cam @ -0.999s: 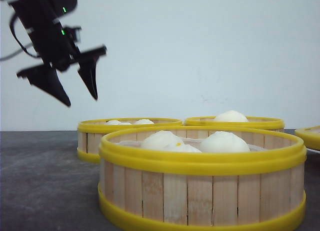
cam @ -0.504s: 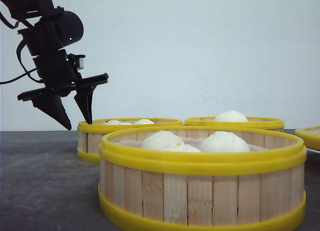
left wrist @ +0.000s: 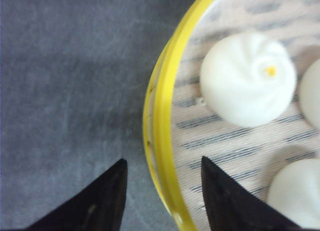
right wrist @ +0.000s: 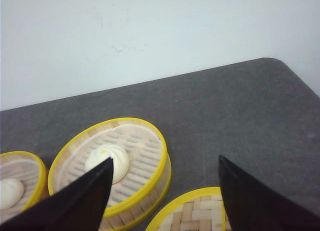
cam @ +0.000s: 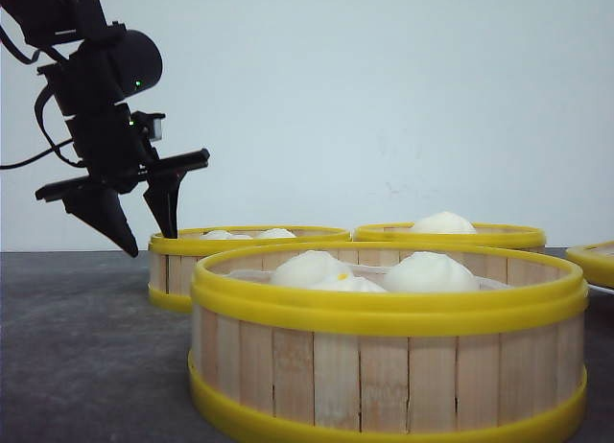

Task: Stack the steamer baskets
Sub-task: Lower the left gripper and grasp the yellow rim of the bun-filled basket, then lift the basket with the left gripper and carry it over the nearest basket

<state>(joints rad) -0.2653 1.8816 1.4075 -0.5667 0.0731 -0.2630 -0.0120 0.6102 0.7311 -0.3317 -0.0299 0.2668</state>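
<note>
Three steamer baskets with white buns stand on the dark table: a near one (cam: 384, 357), one at the back left (cam: 240, 244) and one at the back right (cam: 451, 236). My left gripper (cam: 152, 242) is open over the left rim of the back left basket. In the left wrist view its fingers straddle that yellow rim (left wrist: 159, 116), one outside over the table and one inside over the lining near a bun (left wrist: 247, 86). My right gripper (right wrist: 165, 158) is open in the air with nothing between its fingers, above a basket holding one bun (right wrist: 161, 136).
Below the right gripper lies a yellow-rimmed woven bamboo lid (right wrist: 200, 216). Part of another basket (right wrist: 20, 173) shows at that view's edge. A yellow rim (cam: 595, 261) pokes in at the far right of the front view. A pale wall stands behind the table.
My left gripper has come down from high up to the left rim of the back left basket, staying open. The baskets have not moved.
</note>
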